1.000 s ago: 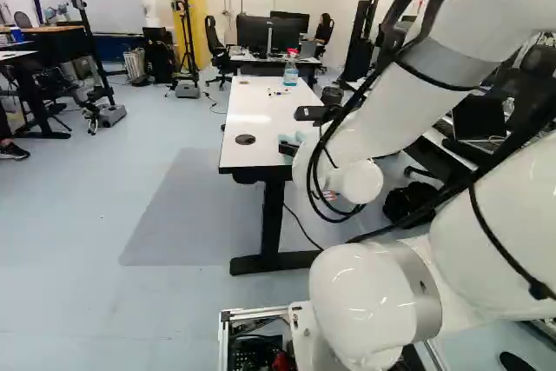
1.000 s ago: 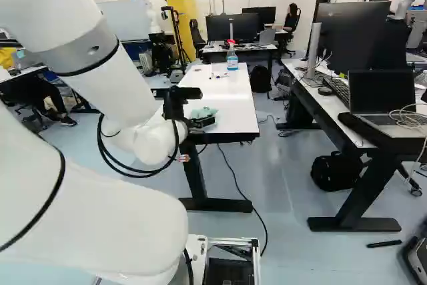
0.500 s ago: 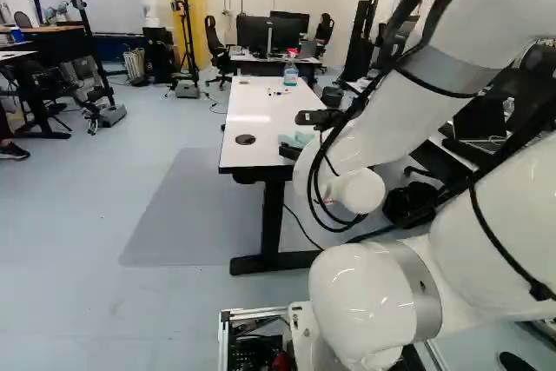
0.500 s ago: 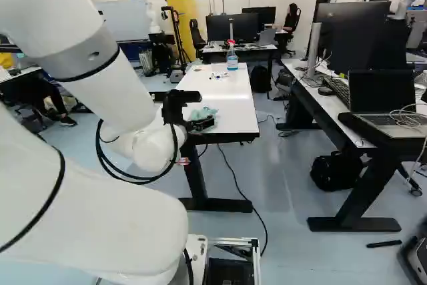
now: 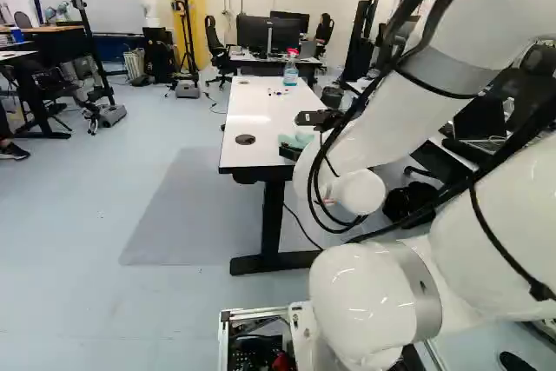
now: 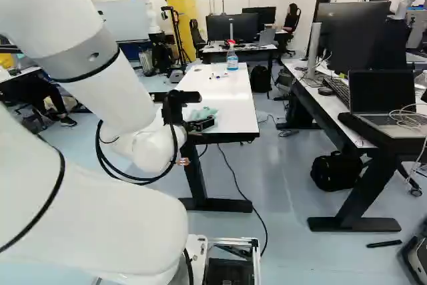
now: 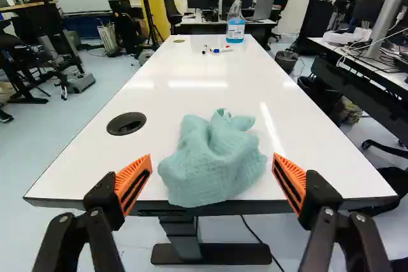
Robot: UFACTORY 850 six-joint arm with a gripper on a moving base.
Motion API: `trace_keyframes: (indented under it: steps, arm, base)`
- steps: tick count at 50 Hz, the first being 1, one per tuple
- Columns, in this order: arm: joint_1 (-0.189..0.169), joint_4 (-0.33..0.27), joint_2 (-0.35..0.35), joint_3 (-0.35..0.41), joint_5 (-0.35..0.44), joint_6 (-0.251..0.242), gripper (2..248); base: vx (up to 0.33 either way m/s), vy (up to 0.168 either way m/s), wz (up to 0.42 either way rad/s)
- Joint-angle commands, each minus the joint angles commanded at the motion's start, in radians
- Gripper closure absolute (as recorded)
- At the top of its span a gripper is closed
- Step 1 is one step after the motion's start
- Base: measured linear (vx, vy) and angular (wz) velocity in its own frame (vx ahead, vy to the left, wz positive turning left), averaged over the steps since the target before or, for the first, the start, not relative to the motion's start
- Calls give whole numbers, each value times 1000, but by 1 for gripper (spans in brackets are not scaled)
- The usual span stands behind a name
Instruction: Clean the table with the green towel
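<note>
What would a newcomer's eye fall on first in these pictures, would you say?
Probably the crumpled green towel, on the near end of the white table and ahead of the open gripper, whose orange pads stand out too. Next might come the red-topped spray bottle at the table's far end.

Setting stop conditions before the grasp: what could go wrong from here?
1. The open gripper faces the towel right by the near edge of the table; coming in low, the fingers might hit that edge.
2. The towel is bunched up, so the grip may catch only a fold and slip.
3. The spray bottle and markers stand at the far end; a long wipe could knock them.
</note>
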Motion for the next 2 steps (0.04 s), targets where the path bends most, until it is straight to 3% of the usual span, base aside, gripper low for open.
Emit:
trace_keyframes:
  steps: [2]
  arm:
    - [0, 0, 0, 0, 0, 0, 3]
  base:
    - [0, 0, 0]
